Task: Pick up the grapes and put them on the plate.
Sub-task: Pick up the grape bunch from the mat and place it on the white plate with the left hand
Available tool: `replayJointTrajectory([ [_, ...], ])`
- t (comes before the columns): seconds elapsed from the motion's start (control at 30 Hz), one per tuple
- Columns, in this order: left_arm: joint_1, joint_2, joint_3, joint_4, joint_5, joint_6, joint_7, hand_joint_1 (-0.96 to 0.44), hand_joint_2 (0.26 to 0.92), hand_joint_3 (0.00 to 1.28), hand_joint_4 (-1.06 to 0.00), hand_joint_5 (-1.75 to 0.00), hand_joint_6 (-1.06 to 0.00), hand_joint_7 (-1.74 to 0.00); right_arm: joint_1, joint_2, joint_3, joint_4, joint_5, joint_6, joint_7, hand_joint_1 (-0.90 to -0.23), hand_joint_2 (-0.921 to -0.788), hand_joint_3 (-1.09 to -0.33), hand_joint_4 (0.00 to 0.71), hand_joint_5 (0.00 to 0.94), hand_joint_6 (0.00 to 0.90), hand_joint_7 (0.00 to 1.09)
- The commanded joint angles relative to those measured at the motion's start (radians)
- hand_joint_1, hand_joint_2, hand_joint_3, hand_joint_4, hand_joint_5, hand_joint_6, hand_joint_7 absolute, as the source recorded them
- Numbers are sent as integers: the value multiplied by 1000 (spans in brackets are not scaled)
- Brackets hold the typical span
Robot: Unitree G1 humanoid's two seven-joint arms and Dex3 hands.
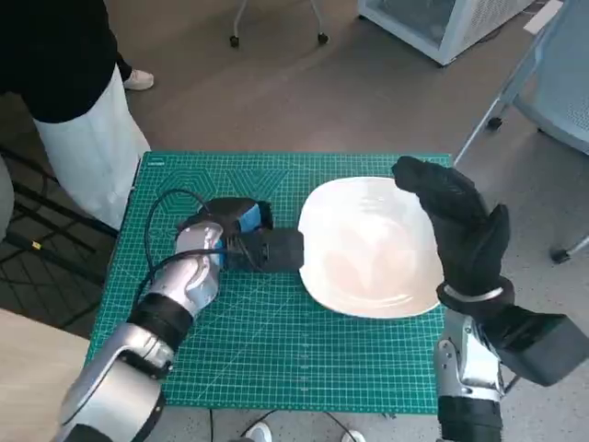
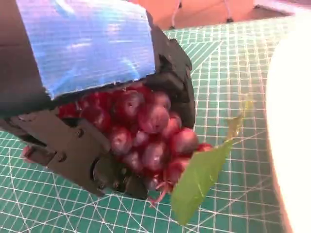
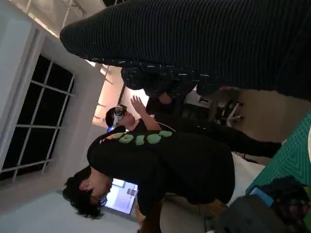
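In the left wrist view, my left hand [image 2: 92, 97] wraps its black fingers [image 2: 73, 150] around a bunch of red grapes [image 2: 150, 131] with a green leaf [image 2: 199, 182] sticking out beside the mat. The head view shows that same left hand [image 1: 244, 235] on the green mat just left of the white plate [image 1: 368, 249]; the grapes are hidden under it there. My gloved right hand [image 1: 456, 226] is raised over the plate's right rim, fingers extended, holding nothing.
A green cutting mat [image 1: 276, 341] covers the table. A person in a black top and white trousers [image 1: 87, 138] stands at the far left corner. Chair legs [image 1: 515, 92] stand to the right. A person [image 3: 160, 165] also shows in the right wrist view.
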Motion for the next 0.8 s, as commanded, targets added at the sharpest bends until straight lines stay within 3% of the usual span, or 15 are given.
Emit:
replayJointTrajectory([
  [0.03, 60, 72, 28, -240, 33, 47, -23, 2, 920, 115, -587, -1422, -652, -988, -7, -10, -14, 22, 8, 9, 1, -442, -921, -577, 286, 7, -1, 592],
  [0.43, 170, 190, 116, -660, 82, 60, -31, 5, 920, 96, -604, -1423, -691, -923, -21, 4, -20, 41, 2, -6, -9, -440, -921, -578, 304, 15, 0, 586],
  [0.6, 200, 212, 144, -755, 93, 53, -36, 5, 920, 81, -599, -1418, -727, -894, -23, 12, -17, 46, -3, -16, -14, -439, -921, -578, 306, 14, 0, 584],
  [0.8, 217, 219, 167, -816, 109, 54, -51, 3, 920, 77, -605, -1355, -705, -978, -27, 15, -17, 56, -2, -26, -14, -442, -921, -577, 306, 14, 0, 583],
])
